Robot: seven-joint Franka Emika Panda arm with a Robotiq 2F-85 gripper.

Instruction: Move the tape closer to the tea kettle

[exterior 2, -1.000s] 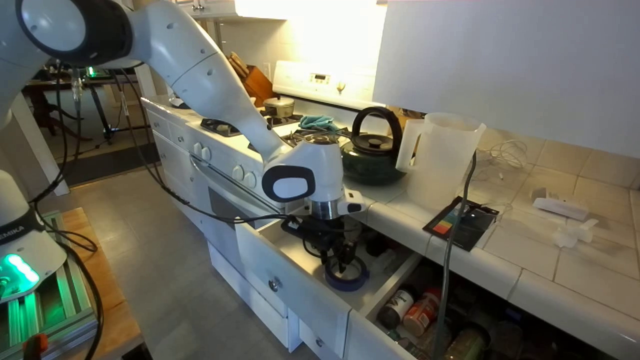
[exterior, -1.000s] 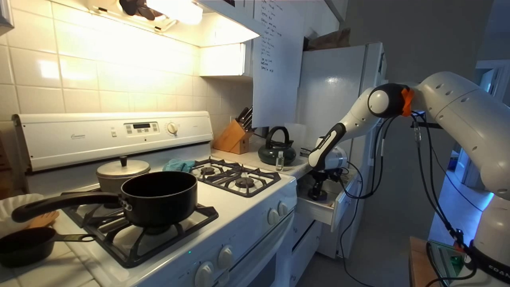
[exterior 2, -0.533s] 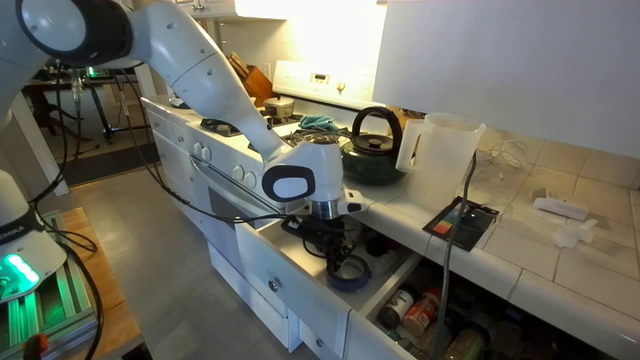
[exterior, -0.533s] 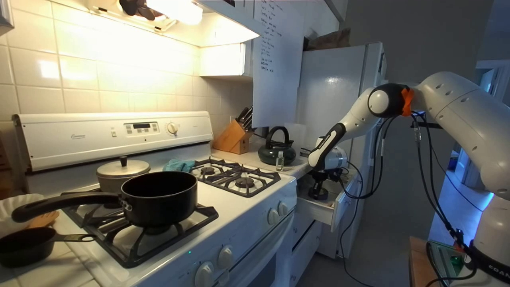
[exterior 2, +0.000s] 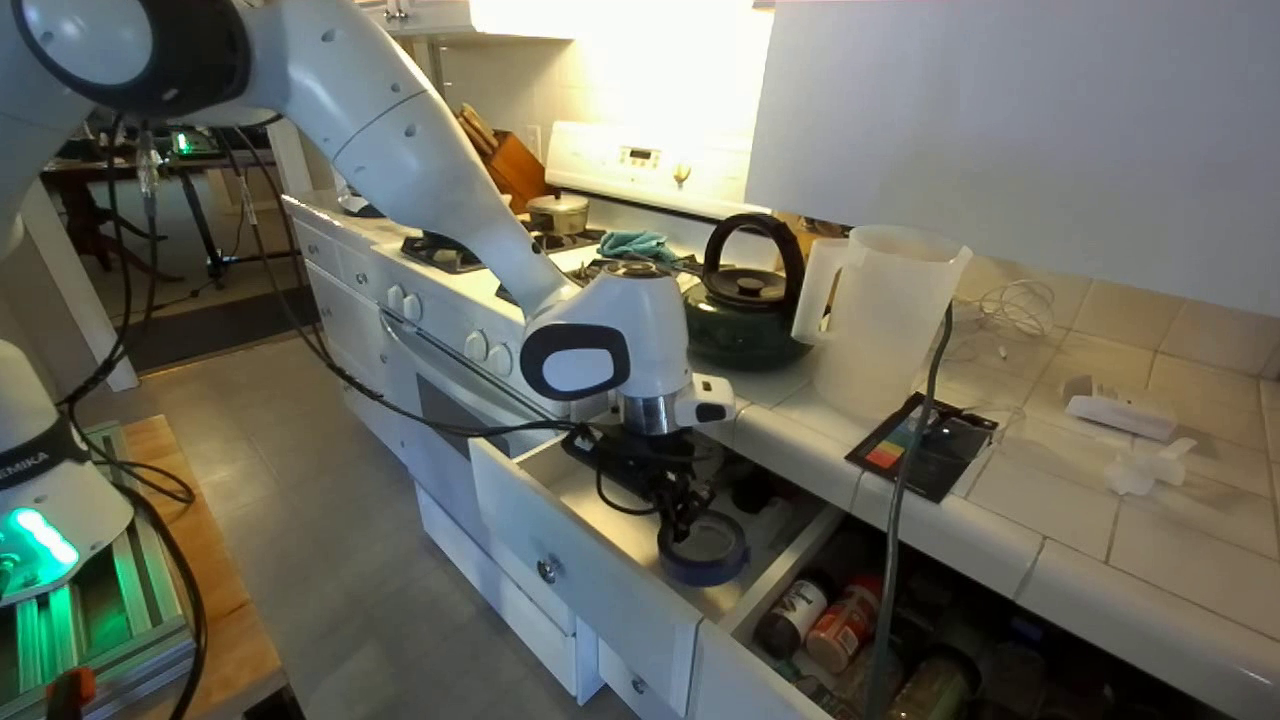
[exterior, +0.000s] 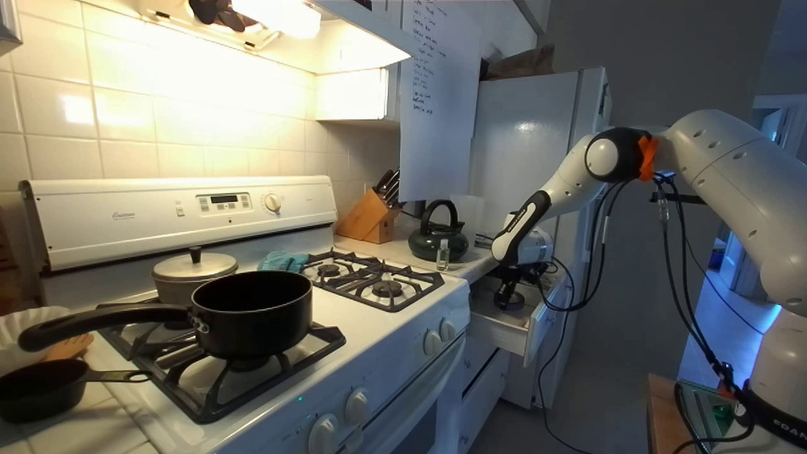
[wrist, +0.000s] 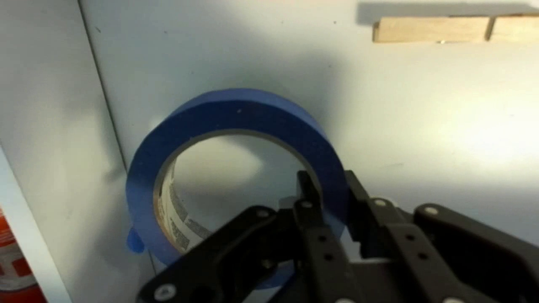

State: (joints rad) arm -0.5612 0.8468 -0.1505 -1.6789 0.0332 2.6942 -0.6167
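A roll of blue tape (wrist: 236, 113) is in the open drawer (exterior 2: 590, 575), its ring facing up towards the wrist camera. My gripper (wrist: 327, 185) is shut on the right side of the ring, with one finger inside the hole and the other against the outer wall. The same tape (exterior 2: 703, 575) shows below the gripper in an exterior view; whether it is clear of the drawer floor I cannot tell. The dark tea kettle (exterior 2: 745, 330) with its arched black handle stands on the counter above and behind the drawer, visible in both exterior views (exterior: 438, 244).
Beside the kettle stand a translucent pitcher (exterior 2: 880, 320) and a small glass bottle (exterior: 442, 257). The counter's tiled edge (exterior 2: 800, 445) rises over the drawer. An adjoining open drawer holds bottles (exterior 2: 845, 620). A wooden strip (wrist: 431, 29) lies in the tape's drawer.
The jaws have closed on the tape's wall. Tape and gripper have shifted slightly to the right in both exterior views, and the arm's elbow has risen a little.
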